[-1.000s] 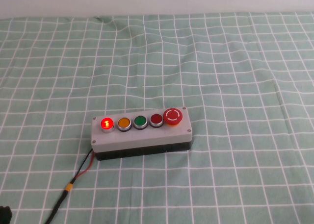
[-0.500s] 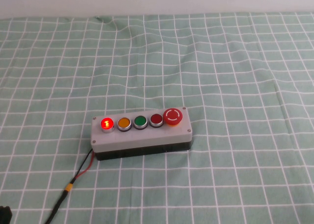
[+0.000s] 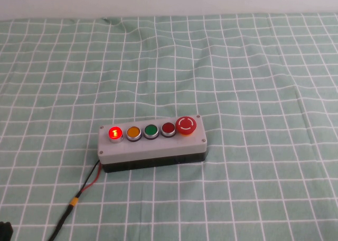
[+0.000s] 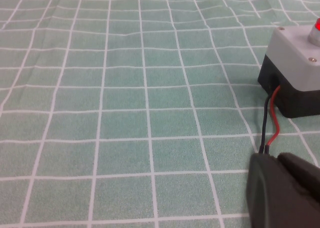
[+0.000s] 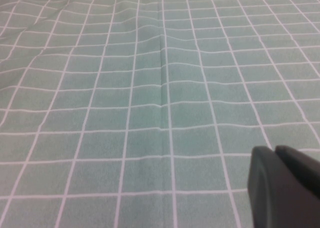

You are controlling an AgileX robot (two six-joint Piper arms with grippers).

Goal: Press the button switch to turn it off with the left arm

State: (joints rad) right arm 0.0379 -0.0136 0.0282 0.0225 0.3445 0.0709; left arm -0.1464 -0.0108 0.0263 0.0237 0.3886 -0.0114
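Two grippers cropped — left gripper [image 4: 280, 188] | right gripper [image 5: 282, 185] | button switch [image 3: 114, 133] lit.

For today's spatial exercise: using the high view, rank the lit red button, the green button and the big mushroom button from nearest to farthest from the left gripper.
The left gripper sits off the box's wired end.
1. Lit button switch, left end.
2. Green button, middle.
3. Mushroom button, right end.
The right gripper is parked elsewhere.

Table covered edge to edge by green cloth [image 3: 253, 67] with white grid, creased toward far edge. Pale wall [image 3: 169, 1] behind. Even light.
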